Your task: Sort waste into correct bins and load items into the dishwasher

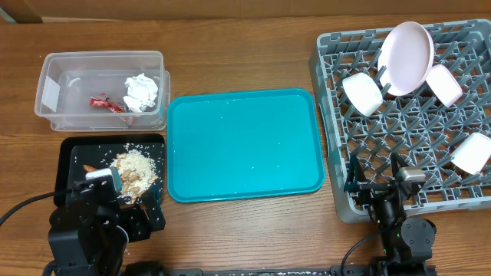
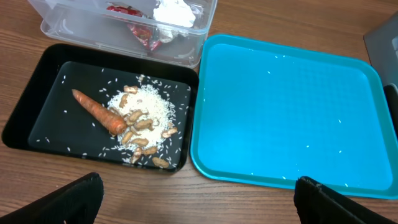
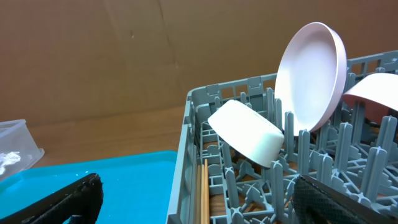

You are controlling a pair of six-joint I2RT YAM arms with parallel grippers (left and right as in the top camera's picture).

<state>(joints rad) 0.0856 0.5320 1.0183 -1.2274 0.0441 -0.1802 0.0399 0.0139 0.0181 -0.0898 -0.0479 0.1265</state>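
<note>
The clear tub [image 1: 61, 84] holds a crumpled white tissue [image 1: 141, 92] and a red wrapper [image 1: 106, 103]. In the black tray [image 2: 43, 118] lie an orange carrot piece [image 2: 99, 112] and a heap of rice scraps [image 2: 144, 112]. The grey dishwasher rack [image 1: 331, 146] carries an upright pale pink plate [image 1: 406, 57], white bowls [image 1: 362, 93] [image 1: 443, 84], a small white dish [image 1: 470, 152], and chopsticks [image 3: 203, 193] along its left wall. My left gripper [image 2: 198, 202] is open and empty above the bare table in front of the black tray. My right gripper [image 3: 199, 199] is open and empty over the rack's near left corner.
A large teal serving tray [image 1: 244, 146] lies between the bins and the rack, with a few rice grains on it. Both arm bases stand at the table's near edge. A brown wall rises behind the table in the right wrist view.
</note>
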